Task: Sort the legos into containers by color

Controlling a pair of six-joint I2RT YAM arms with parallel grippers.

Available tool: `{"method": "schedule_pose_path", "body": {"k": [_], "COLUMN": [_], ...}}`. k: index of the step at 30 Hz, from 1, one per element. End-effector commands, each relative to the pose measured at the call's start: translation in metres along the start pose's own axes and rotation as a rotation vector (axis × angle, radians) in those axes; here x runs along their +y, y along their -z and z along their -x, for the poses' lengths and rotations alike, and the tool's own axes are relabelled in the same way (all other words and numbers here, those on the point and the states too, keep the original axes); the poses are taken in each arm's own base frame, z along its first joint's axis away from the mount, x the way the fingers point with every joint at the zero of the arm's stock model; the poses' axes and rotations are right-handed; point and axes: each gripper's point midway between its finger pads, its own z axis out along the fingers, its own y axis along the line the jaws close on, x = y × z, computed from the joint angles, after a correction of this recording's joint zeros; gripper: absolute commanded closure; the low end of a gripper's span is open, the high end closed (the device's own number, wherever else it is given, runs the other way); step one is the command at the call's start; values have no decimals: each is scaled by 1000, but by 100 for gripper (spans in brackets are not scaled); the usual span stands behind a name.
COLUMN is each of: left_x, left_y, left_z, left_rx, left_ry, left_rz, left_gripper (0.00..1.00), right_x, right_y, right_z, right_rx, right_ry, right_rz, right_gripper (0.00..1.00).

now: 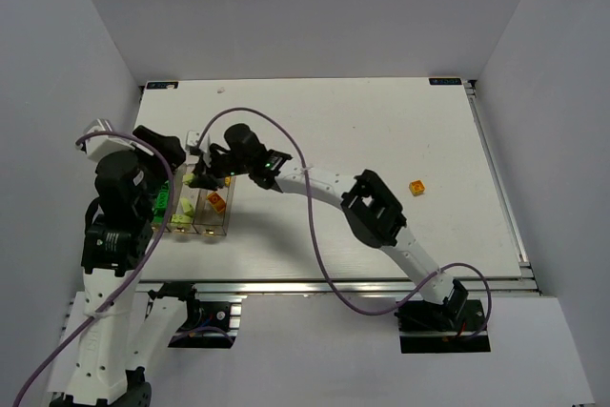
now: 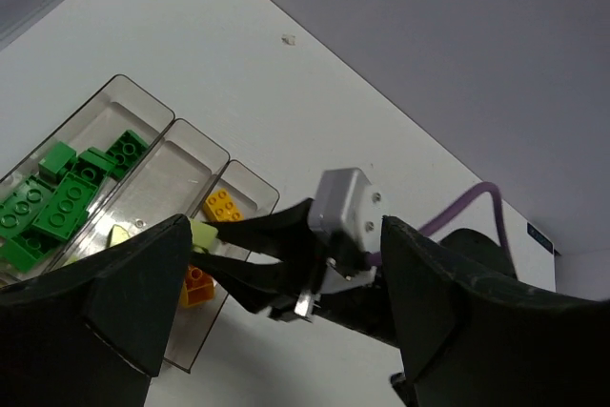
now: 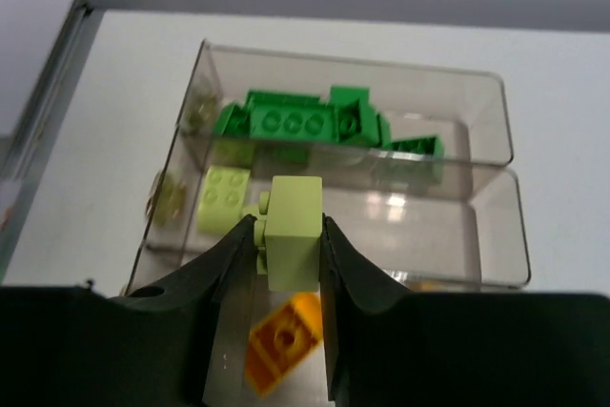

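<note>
While the right claw (image 3: pixel 286 238) is clamping a pale yellow-green brick (image 3: pixel 294 221) between its fingers, that brick is hanging over the containers (image 3: pixel 496 154), about the wall between the middle and 3 o'clock bins. In the middle bin a second pale brick (image 3: pixel 225 199) is lying at 6 o'clock of it. At 9 o'clock, dark green bricks (image 3: pixel 295 123) are filling their bin; at 3 o'clock, an orange brick (image 3: pixel 284 342) is lying. The left claw (image 2: pixel 284 226) is hovering open nearby. On the bench (image 1: pixel 381 131), a lone orange brick (image 1: pixel 416 187) is sitting well apart at 3 o'clock.

R gripper (image 3: pixel 291 235) w/ pale brick (image 3: pixel 294 221) blocking access above containers (image 3: pixel 505 235), L arm (image 1: pixel 119 188) crowding their left side, table (image 1: pixel 381 131) lying open rightward
</note>
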Motion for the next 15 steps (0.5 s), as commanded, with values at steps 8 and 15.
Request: {"method": "schedule_pose_path", "body": {"k": [8, 15], "left_x": [2, -2], "left_y": [5, 0], "left_z": [3, 5], "left_rx": [15, 13], "left_ry": [-57, -108], "left_rz": [10, -7], "left_gripper": [8, 5], "right_x": [-3, -2], "right_y": [-57, -60], "right_z": [43, 26], "right_rx": [-192, -158], "right_ry": [58, 100], "right_rz": [-183, -205], "right_gripper": [97, 45]}}
